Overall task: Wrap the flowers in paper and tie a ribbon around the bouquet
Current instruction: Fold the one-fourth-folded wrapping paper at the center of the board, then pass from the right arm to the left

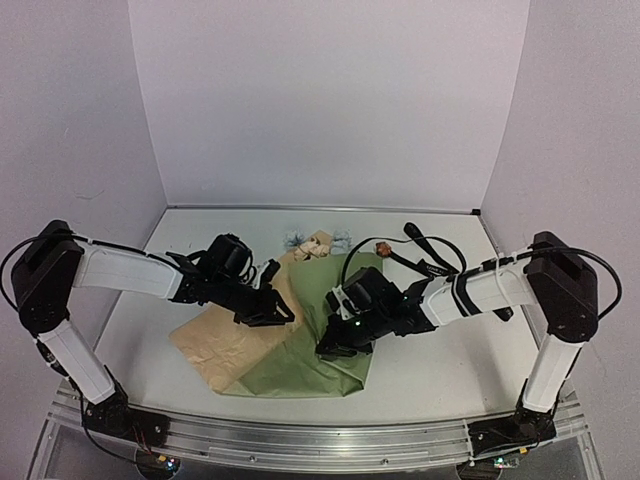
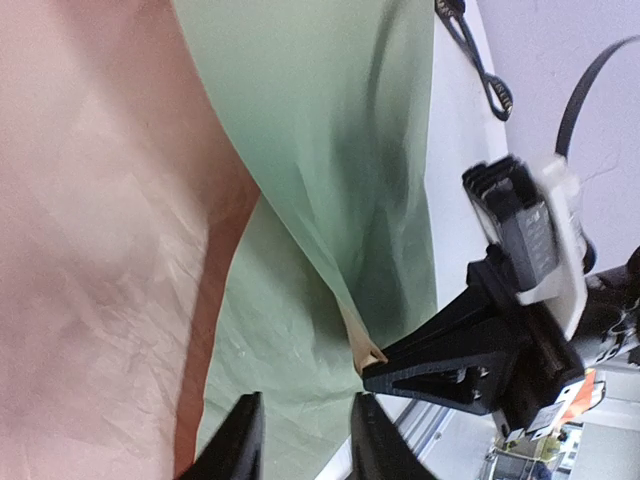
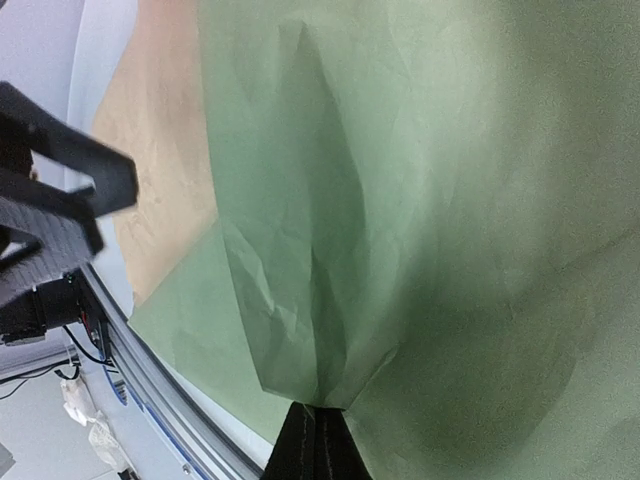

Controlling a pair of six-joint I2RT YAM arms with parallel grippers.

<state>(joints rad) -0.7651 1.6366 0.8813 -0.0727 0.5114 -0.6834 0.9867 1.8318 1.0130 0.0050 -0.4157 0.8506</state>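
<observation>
Right jaws pinch shut on a fold of the large crinkly olive-green paper sheet (image 3: 420, 200); wrapping barely begun.
Left jaws hang part-open, empty, where its tan reverse shows. Small blue-and-cream flowers (image 1: 315, 243) poke past the far edge, no cone yet; narrow black ribbon (image 2: 480, 65) lies untied beyond. Sheet's near edge sits close to the white surface (image 1: 430, 370) front; open room lies rightward.

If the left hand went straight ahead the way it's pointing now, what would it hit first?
The paper, most likely: its green side lies right ahead of the left hand, beside the raised fold. The right hand, pinching that fold, sits off to the side, though depth is hard to judge.
</observation>
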